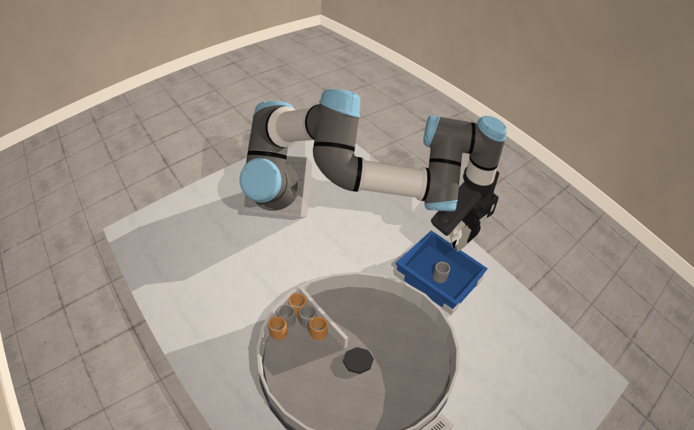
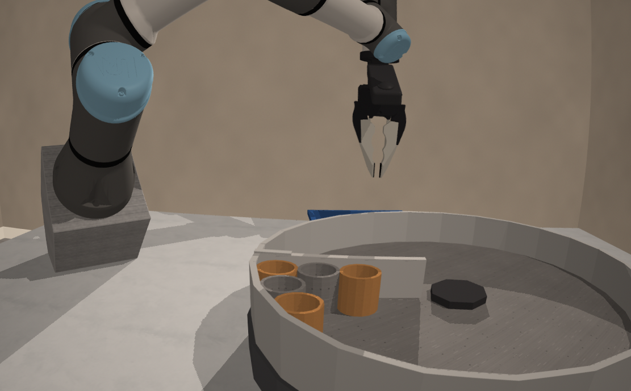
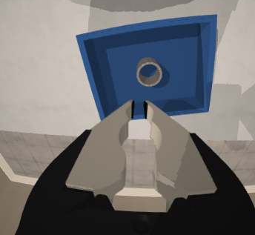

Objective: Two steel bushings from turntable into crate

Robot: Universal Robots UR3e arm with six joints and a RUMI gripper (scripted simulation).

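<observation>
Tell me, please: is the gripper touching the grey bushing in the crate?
Apart. The wrist view shows the shut gripper high above the crate, with blue floor between its tips and the upright bushing. The exterior view confirms that it hangs empty.
</observation>
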